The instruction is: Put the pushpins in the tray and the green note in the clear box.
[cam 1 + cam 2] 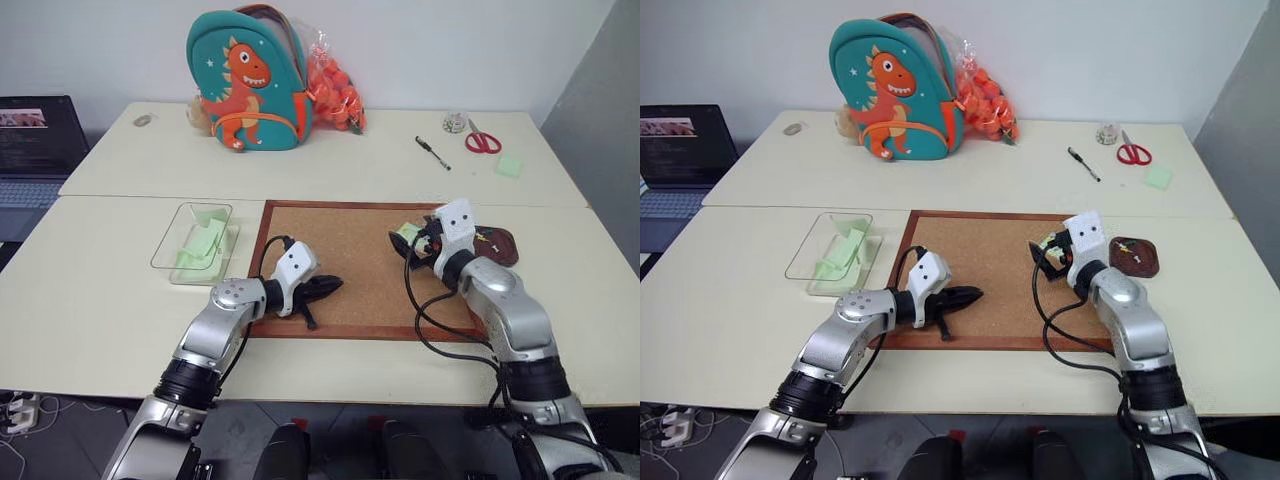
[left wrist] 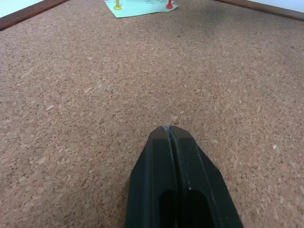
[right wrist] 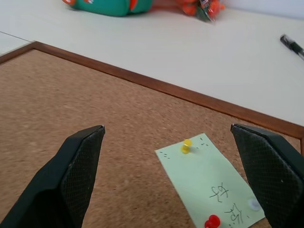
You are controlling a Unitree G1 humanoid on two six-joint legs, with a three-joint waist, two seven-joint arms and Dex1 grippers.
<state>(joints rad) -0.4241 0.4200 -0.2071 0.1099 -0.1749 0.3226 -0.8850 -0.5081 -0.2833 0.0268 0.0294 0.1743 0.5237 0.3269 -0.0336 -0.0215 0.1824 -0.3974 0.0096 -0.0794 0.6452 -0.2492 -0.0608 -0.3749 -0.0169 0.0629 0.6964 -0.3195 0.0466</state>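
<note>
Currently three pushpins (image 3: 186, 146) on one green note (image 3: 209, 183) | left jaws clenched empty | right jaws released

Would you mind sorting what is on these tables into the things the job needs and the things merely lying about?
Job:
- green note, pinned on the cork board
- pushpins: yellow, red, pale
- tray
- clear box, green slips already inside

Lying about:
- dinosaur backpack
- bag of orange balls
- pen
- red scissors
- green sticky pad
- laptop

Cream table (image 1: 120, 290): cork board (image 1: 350, 270), clear box (image 1: 195, 242), tray (image 1: 1135, 256), backpack (image 1: 250, 80), pen (image 1: 432, 152), scissors (image 1: 483, 139).
</note>
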